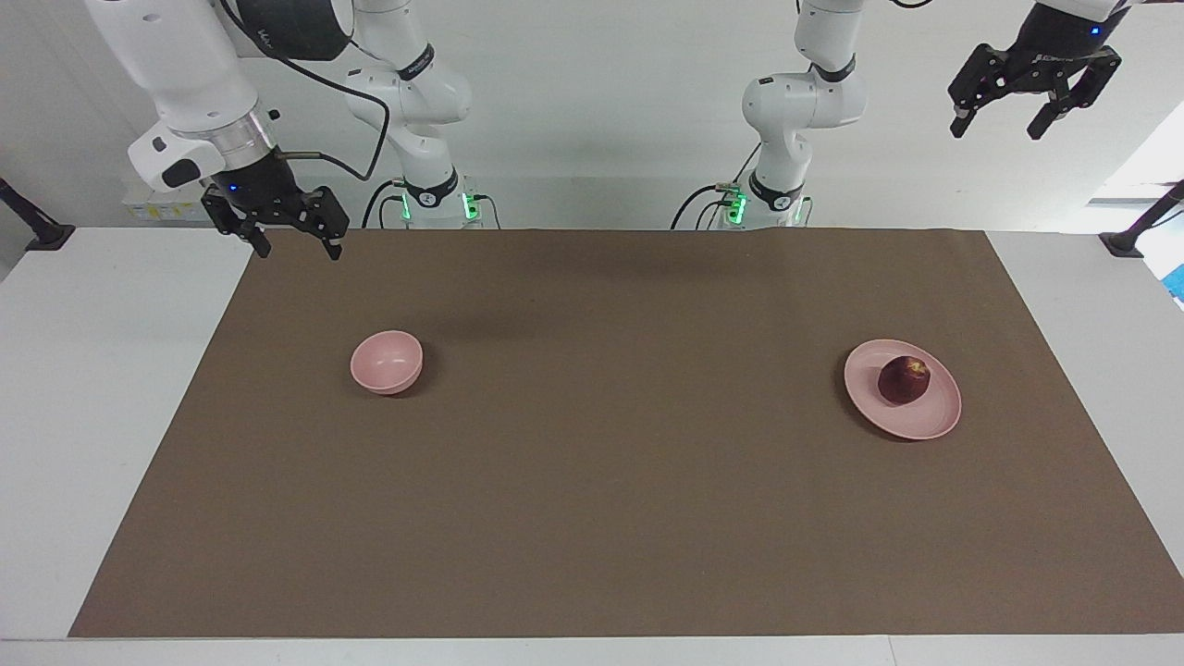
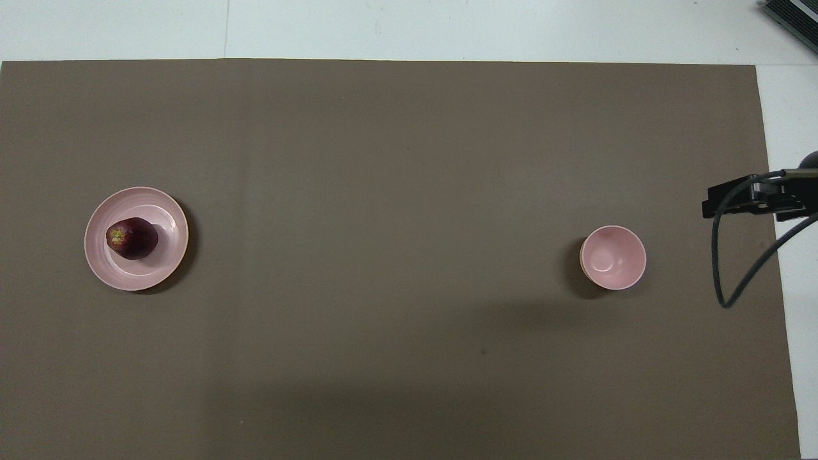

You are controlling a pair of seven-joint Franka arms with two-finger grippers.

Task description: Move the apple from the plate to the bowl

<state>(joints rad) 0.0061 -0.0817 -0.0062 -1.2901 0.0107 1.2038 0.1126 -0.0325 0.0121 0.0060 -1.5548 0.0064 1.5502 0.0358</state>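
Facing view: we see the apple sitting untouched on the plate at the left arm's end, the bowl empty at the right arm's end, left gripper and right gripper both spread, raised, waiting.

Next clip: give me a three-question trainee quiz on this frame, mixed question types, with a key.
1. True or false: the apple lies in the bowl.
2. Which arm's end of the table is the plate toward? A) left B) right
3. Fill in: both the left gripper and the right gripper are raised with fingers ____.

Key: 1 false, the apple lies on the plate; 2 A; 3 open.
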